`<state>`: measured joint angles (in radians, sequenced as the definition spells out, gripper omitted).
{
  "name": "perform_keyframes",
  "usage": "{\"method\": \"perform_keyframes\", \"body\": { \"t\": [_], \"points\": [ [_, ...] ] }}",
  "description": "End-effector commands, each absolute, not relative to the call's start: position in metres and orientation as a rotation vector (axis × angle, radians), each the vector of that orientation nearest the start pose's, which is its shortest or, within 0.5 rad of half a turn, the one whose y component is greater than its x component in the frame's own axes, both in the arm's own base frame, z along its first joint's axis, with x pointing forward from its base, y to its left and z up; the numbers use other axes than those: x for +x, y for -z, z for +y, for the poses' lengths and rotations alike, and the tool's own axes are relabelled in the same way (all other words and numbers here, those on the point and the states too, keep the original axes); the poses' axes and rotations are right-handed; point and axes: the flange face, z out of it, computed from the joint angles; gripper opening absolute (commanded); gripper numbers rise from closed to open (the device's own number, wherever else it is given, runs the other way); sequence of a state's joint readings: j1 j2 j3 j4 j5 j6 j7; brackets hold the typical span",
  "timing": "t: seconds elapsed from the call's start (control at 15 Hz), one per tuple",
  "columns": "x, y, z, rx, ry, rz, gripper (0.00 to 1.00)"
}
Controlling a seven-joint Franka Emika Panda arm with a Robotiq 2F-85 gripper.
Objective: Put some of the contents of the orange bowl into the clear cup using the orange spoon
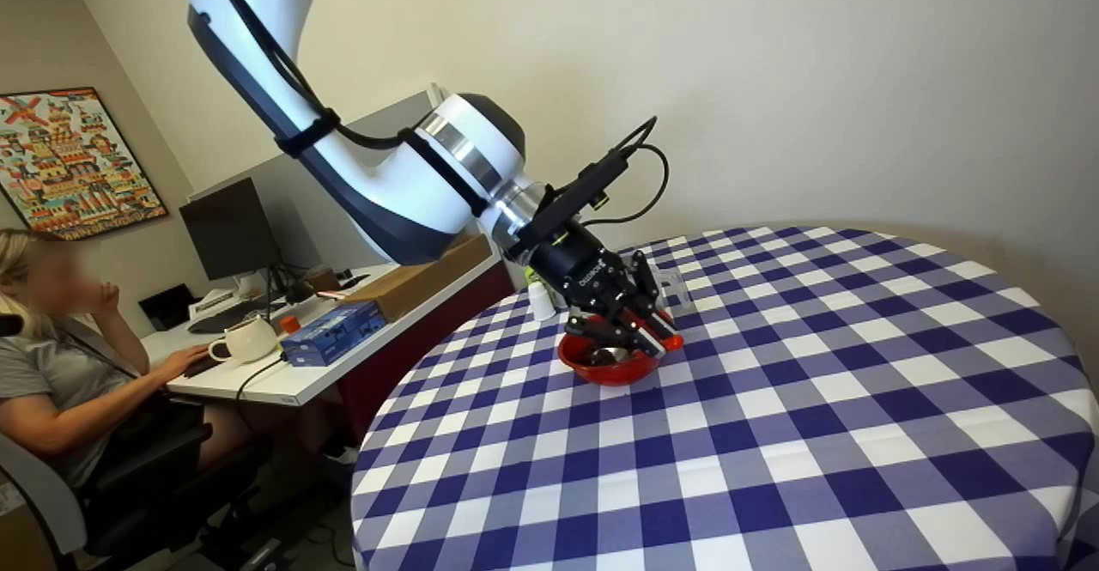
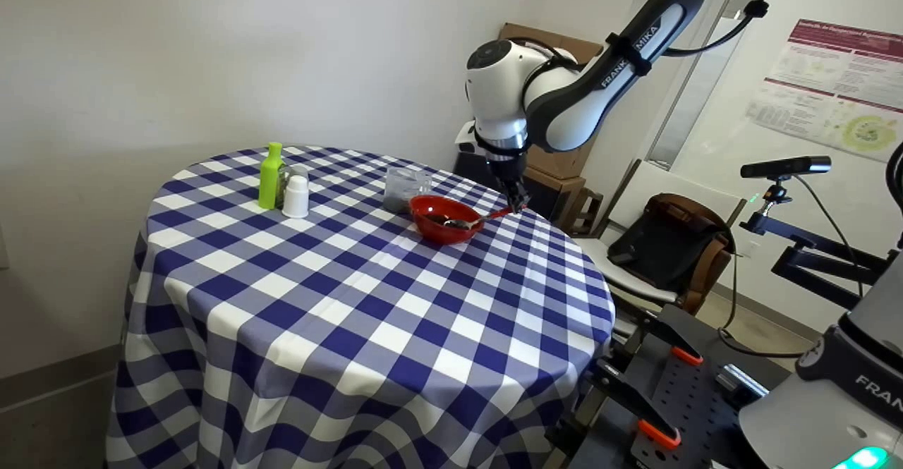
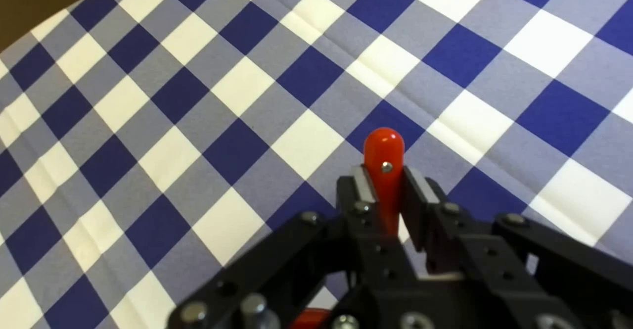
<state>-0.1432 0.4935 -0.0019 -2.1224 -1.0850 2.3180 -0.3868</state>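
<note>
Apparently the scooping step is on: orange spoon [image 2: 494, 216] dipped in the orange bowl [image 2: 441, 235], in from the edge of the round table [image 2: 395, 314].
Next, I'd judge, a level lift and carry to the clear cup [image 2: 403, 190] beside the bowl; the gripper [image 3: 387, 183], jaws pinched on the handle [image 3: 384, 147], slants down, the arm [image 1: 412, 193] stretched in over that edge.

Red bowl [image 2: 436, 233], blue-and-white checked tablecloth [image 2: 353, 293]

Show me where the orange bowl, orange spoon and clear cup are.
Orange bowl [image 2: 439, 233], in an exterior view: outer wall.
Orange spoon [image 3: 388, 186], in the wrist view: red handle.
Clear cup [image 2: 403, 188], in an exterior view: side wall.
</note>
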Motion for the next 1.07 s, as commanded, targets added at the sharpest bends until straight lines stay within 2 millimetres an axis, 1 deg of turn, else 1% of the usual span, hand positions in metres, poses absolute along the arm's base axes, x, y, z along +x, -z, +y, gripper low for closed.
{"method": "perform_keyframes", "body": {
  "t": [0.0,0.27,0.47,1.0],
  "points": [
    [0.537,-0.162,-0.085,2.194,0.631,1.354,0.05],
    [0.542,-0.163,-0.079,2.280,0.680,1.302,0.05],
    [0.550,-0.167,-0.082,2.345,0.714,1.250,0.05],
    [0.579,-0.182,-0.105,2.471,0.786,1.102,0.05]
  ]
}}
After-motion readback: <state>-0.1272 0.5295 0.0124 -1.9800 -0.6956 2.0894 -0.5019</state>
